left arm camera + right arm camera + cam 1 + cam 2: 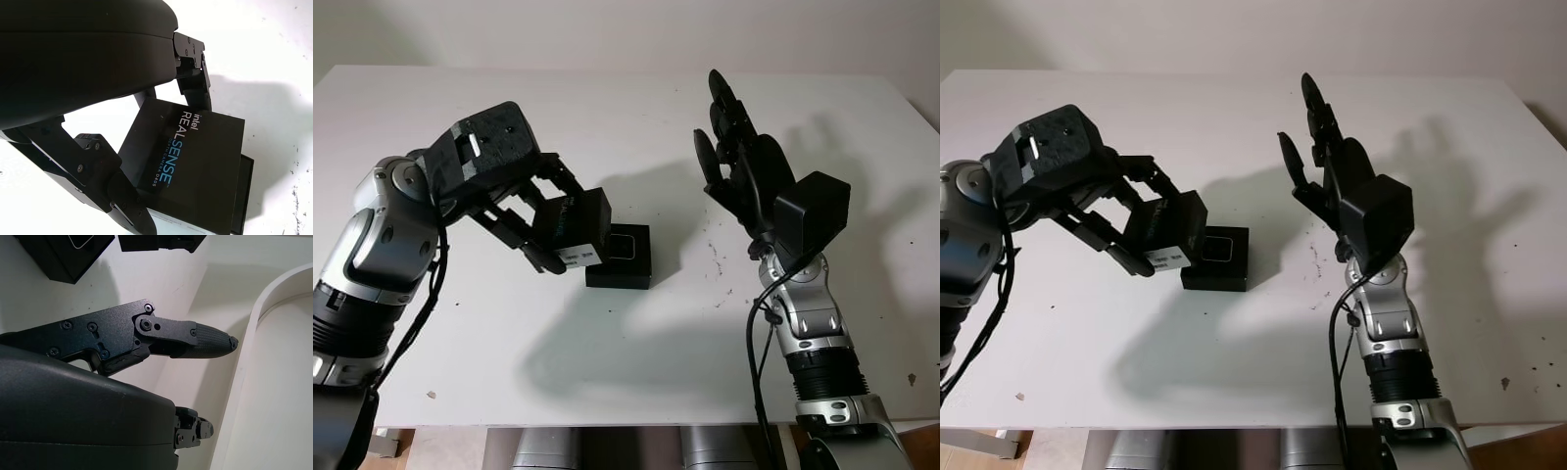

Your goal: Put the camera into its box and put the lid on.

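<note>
Lid: I had the black cardboard lid point(576, 227) printed "Intel RealSense" in my left hand point(524, 211), held in the air over the middle of the white tabletop point(626, 117), just above and overlapping the near-left side of the base.
Box base: the shallow black box base point(623, 258) sat about mid-tabletop; something dark with a pale outline lay in it, which I took for the camera, though I could not tell for certain.
Left hand: its fingers point(102, 171) were curled around the lid, pinching opposite side walls, with the palm turned toward the right edge of the tabletop.
Right hand: my right hand point(1327, 166) was open, held upright above the tabletop to the right of the base and well apart from it, holding nothing.
Handling: I judged the lid light, stiff and hollow, with smooth, slippery walls that could crush if squeezed; the side walls seemed the right place to hold it.
Next: I reckoned it needed levelling and squaring over the base before lowering.
</note>
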